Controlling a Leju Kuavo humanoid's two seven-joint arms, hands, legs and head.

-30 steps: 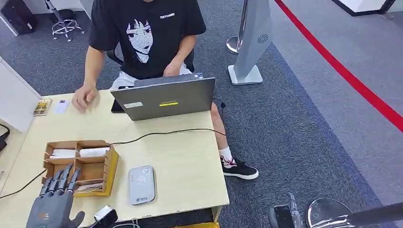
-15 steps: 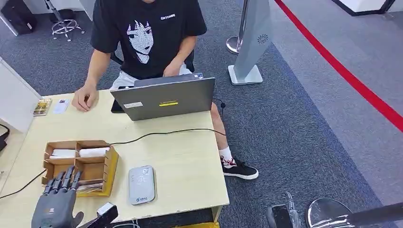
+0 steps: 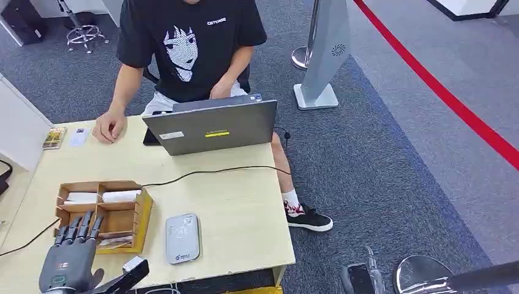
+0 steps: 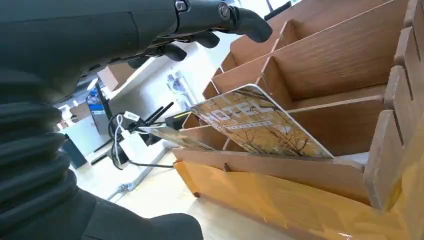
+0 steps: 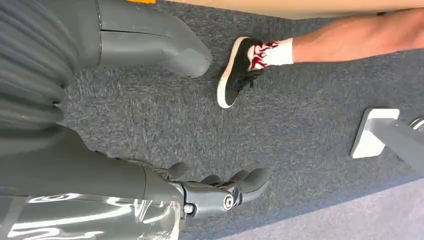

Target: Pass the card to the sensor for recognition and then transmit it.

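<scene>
Card (image 4: 260, 127) upright in wooden organizer (image 3: 139, 214), just beyond spread, empty left hand (image 3: 72, 254).

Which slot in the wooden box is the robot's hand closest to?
The left hand hovers by the wooden box's nearest slot, the one holding the picture card. The far slots, toward the person, hold white things instead.

Person (image 3: 191, 46) at laptop (image 3: 211, 127); cable (image 3: 214, 171) across table (image 3: 245, 208).

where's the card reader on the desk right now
In the head view the grey card reader lies flat near the desk's front edge, just right of the wooden card organizer, with the left hand over that organizer's near-left corner.
</scene>
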